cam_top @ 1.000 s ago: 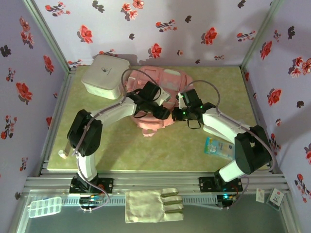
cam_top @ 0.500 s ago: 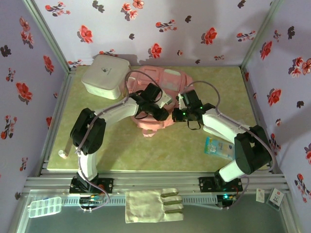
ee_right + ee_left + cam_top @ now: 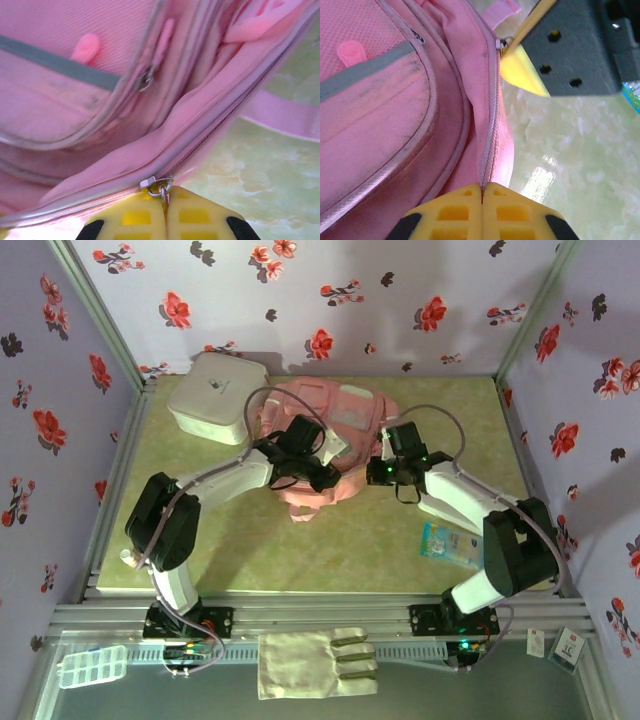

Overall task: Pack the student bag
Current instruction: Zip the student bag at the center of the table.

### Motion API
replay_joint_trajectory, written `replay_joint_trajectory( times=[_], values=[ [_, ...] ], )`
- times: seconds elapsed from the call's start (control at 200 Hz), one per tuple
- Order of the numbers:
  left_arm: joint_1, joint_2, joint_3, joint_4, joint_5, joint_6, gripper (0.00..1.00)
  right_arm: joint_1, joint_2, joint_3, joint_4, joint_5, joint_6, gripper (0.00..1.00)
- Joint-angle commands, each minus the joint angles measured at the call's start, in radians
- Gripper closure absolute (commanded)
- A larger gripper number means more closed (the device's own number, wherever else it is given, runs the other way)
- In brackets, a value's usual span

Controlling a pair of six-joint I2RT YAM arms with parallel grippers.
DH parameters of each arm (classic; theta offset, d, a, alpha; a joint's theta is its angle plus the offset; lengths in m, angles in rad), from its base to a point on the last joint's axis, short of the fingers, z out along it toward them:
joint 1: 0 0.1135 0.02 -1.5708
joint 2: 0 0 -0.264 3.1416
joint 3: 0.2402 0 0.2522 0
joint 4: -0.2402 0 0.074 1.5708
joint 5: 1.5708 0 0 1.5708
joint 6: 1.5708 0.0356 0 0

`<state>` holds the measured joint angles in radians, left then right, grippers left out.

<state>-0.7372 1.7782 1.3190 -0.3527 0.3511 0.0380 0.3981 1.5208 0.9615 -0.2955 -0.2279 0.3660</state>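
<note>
The pink student bag [image 3: 335, 410] lies at the back middle of the green table. My left gripper [image 3: 333, 478] is at its near edge, shut on the fabric along the closed zipper seam [image 3: 490, 125]; the yellow fingertips [image 3: 462, 200] meet with the seam pinched between them. My right gripper [image 3: 379, 469] is at the bag's right edge, shut on the metal zipper pull [image 3: 159, 186] of the main compartment. In the left wrist view the right gripper's yellow finger [image 3: 522, 75] shows at the far end of the same zipper. A front pocket with a grey band [image 3: 55, 62] faces the right wrist camera.
A white rounded-square box [image 3: 215, 395] stands at the back left, close to the bag. A blue packet [image 3: 450, 543] lies on the table at the front right, by the right arm. Below the table edge lie a cream cloth [image 3: 315, 662] and a clear plastic case [image 3: 92, 665].
My left gripper has closed onto the bag's zipper seam. The right gripper, still shut on the pull, has drawn a little back and to the right.
</note>
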Motion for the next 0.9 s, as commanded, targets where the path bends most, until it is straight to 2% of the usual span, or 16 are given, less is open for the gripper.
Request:
replay_joint_trajectory(
  times=[0.0,0.34,0.685,0.75,0.785,0.895],
  values=[
    [0.019,-0.082,-0.03,-0.067,-0.009,0.048,1.0,-0.046,0.035,0.043,-0.038,0.096,-0.018,1.0],
    [0.02,-0.172,-0.093,-0.112,0.004,0.069,1.0,-0.155,0.188,0.16,-0.007,0.128,0.008,0.99],
    [0.017,-0.177,-0.116,-0.099,0.011,0.034,1.0,-0.178,0.239,0.233,-0.003,0.167,0.024,0.91],
    [0.011,-0.178,-0.118,-0.089,0.012,0.019,1.0,-0.177,0.222,0.231,-0.012,0.161,0.026,0.84],
    [0.006,-0.178,-0.113,-0.086,0.012,0.012,0.95,-0.178,0.206,0.227,-0.02,0.155,0.025,0.78],
    [0.002,-0.184,-0.086,-0.093,0.008,-0.013,0.69,-0.179,0.116,0.178,-0.009,0.142,0.027,0.49]
  ],
)
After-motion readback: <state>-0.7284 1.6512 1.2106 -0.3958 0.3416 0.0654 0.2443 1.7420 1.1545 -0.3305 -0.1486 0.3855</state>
